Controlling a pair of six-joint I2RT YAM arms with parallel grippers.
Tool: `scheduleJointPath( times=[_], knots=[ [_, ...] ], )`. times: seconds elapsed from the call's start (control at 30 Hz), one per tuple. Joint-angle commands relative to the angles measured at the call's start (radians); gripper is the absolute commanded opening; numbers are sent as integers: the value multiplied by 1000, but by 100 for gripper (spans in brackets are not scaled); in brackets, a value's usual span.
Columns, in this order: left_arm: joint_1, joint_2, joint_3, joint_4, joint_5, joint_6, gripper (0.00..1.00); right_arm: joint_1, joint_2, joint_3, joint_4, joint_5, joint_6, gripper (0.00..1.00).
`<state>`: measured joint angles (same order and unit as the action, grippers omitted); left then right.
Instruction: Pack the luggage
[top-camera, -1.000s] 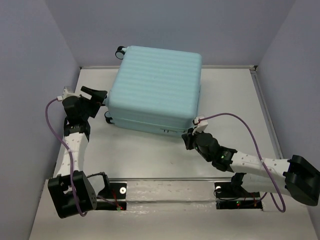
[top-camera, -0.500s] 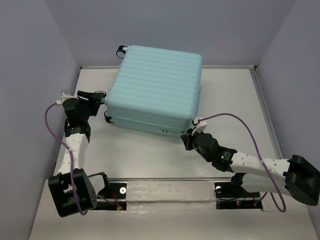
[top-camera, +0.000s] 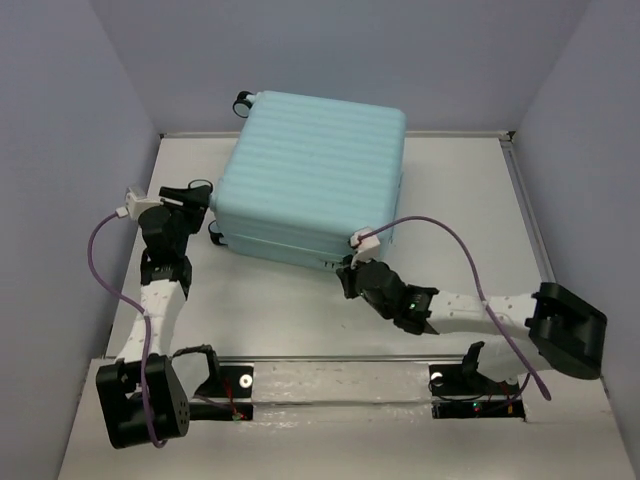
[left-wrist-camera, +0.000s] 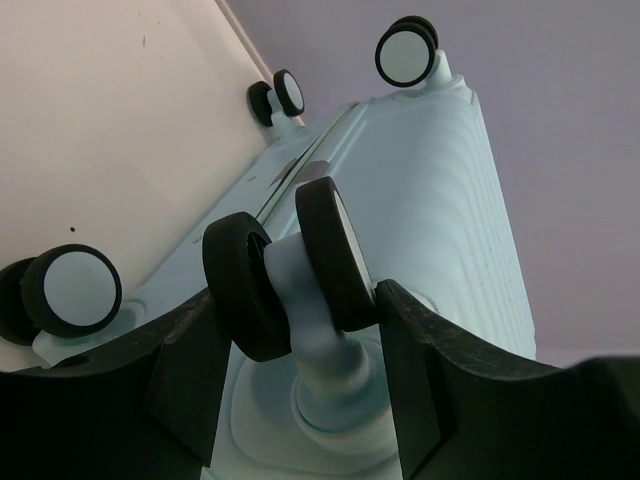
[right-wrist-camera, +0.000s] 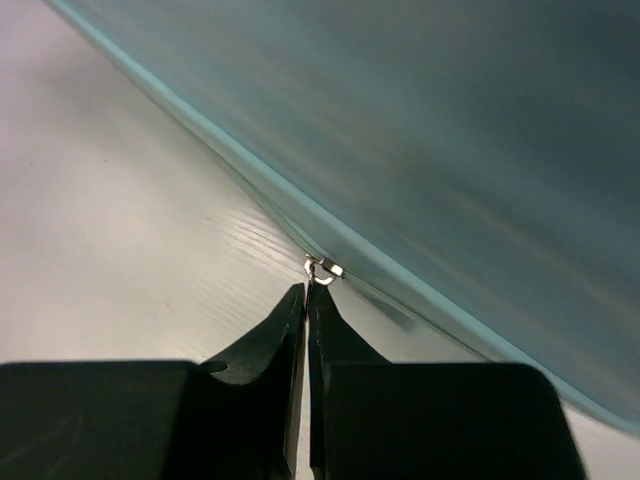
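The luggage (top-camera: 315, 170) is a pale aqua ribbed hard-shell suitcase lying flat and closed at the back middle of the table. My left gripper (top-camera: 203, 190) is at its near-left corner. In the left wrist view the fingers (left-wrist-camera: 298, 310) stand tight on both sides of a black twin spinner wheel (left-wrist-camera: 335, 250). My right gripper (top-camera: 345, 272) is at the near side wall. In the right wrist view it (right-wrist-camera: 306, 292) is shut on the zipper pull (right-wrist-camera: 322, 268) on the seam of the shell (right-wrist-camera: 450, 120).
Other wheels show at the suitcase's left end (left-wrist-camera: 72, 290) (left-wrist-camera: 405, 55). Lilac walls close in the white table (top-camera: 460, 200) on the left, back and right. A metal rail (top-camera: 340, 360) with both arm bases runs along the near edge.
My right gripper has slid left along the suitcase's near side with the zipper pull. My left gripper has closed and now has the corner wheel between its fingers.
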<state>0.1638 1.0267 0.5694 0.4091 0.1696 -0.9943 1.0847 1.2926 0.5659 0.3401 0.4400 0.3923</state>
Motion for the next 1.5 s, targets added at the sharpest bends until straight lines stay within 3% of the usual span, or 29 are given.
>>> scheduleJointPath(
  times=[0.0,0.17,0.4,0.6,0.8,0.97,1.03,1.07,1.1,1.13,1.17,1.23,1.27,1.47],
  knots=[
    [-158,-48,6,122,123,60,6,176,200,248,91,-30,-55,7],
    [-242,-103,-3,111,160,59,6,185,385,422,119,-84,-67,7],
    [-241,-254,63,-130,229,193,6,185,474,497,158,-139,-112,7],
    [-242,-394,-23,-164,382,109,6,185,623,629,183,-225,-196,7],
    [-244,-546,-66,-217,436,-3,6,196,764,822,246,-325,-162,7],
    [-244,-622,-31,-289,424,5,6,205,803,816,338,-392,-124,7],
    [-244,-628,-32,-296,424,8,6,215,769,735,359,-397,-98,7],
    [-244,-632,-37,-296,418,13,6,215,745,689,367,-402,-72,12],
    [-244,-637,-42,-302,403,29,6,215,675,589,369,-396,-46,38],
    [-244,-637,-43,-303,395,40,6,215,631,539,347,-383,-46,38],
    [-244,-637,-43,-309,386,52,6,215,581,495,262,-371,-18,66],
    [-244,-633,-45,-323,351,97,6,215,413,410,107,-313,29,86],
    [-244,-623,-49,-325,343,106,6,215,354,398,-79,-287,40,89],
    [-245,-610,-74,-323,289,164,6,161,-173,237,-432,-118,114,94]
  ],
)
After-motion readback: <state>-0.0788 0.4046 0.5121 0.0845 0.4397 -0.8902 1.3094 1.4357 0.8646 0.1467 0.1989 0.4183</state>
